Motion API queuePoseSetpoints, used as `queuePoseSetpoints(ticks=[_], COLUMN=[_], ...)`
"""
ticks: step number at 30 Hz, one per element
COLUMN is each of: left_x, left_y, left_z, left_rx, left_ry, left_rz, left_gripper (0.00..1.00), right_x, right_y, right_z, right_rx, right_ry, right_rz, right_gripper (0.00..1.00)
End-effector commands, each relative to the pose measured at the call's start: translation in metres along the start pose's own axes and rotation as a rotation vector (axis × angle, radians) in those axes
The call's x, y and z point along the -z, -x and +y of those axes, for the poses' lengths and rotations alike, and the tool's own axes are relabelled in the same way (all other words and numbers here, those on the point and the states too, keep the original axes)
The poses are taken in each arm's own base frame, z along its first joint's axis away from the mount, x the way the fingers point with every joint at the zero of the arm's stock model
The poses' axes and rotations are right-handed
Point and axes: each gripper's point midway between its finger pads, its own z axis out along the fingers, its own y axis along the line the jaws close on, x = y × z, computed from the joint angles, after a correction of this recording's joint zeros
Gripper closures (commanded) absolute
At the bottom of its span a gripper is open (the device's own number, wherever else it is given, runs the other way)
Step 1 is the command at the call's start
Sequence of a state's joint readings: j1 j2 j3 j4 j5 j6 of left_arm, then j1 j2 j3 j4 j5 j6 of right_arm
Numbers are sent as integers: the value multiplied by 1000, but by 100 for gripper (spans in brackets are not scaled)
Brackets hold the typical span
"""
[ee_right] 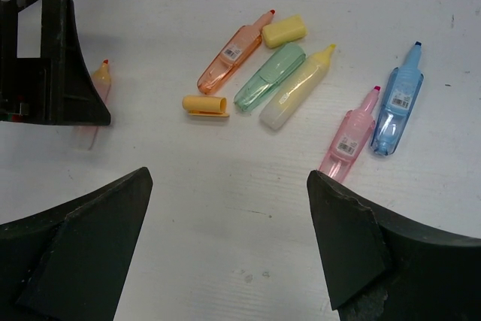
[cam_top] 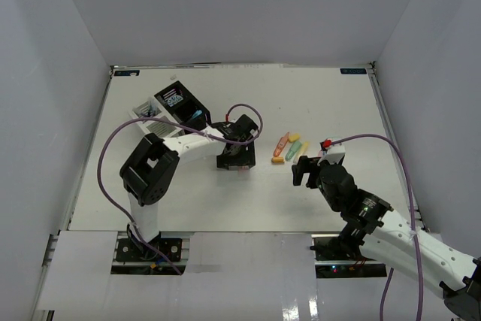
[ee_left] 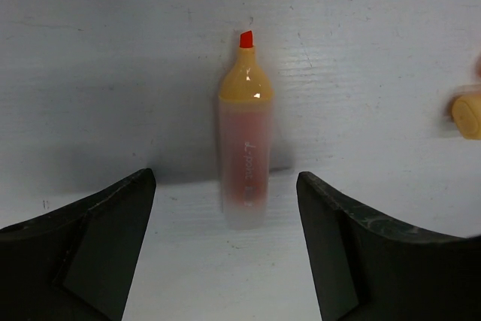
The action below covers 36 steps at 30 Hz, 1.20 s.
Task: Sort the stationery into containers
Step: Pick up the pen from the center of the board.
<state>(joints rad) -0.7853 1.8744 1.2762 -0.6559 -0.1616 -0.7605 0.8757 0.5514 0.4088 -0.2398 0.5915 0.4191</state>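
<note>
Highlighter (ee_left: 245,148) is seen between the spread jaws of the left gripper (ee_left: 225,177), tip toward twelve o'clock. Right gripper (ee_right: 225,174) jaws are likewise spread.

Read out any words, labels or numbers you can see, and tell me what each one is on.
No text is readable.
Lone highlighter: barrel print, blurred.
Orange highlighter, pink highlighter, blue highlighter: stickers, too small.
Black container: white-printed label, too small.
Blue stickers at the far corners: too small.
</note>
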Motion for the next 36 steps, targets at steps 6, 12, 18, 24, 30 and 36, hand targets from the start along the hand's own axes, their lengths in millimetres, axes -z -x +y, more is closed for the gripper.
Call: queuePoseSetpoints(ticks=[6,12,18,24,30,36], left_x=[-8,-17,-19,-8,32,95], left_y=[4,-5,-13,-6,20,44], left_z=[-13,-11,-19,-27,-36,-42], left_rx=[-9,-33,-61,-65,-100,-201], left_ry=[11,66,65,20,-106,-317], left_rz=[-2,13,14,-42,-209,-466], left_gripper=[23,32,54,71,86,97], right_x=[-1,-1,1,5,11,17], right_y=[-4,-5,-3,-1,11,34], right_z=[-1,-1,-1,6,26,57], right_rx=[4,3,-6,-15,-11,10], right_ry=[-1,2,13,59,153,266], right_rz=[-2,-2,-12,-10,1,22], right_gripper=[10,10,10,10,7,3])
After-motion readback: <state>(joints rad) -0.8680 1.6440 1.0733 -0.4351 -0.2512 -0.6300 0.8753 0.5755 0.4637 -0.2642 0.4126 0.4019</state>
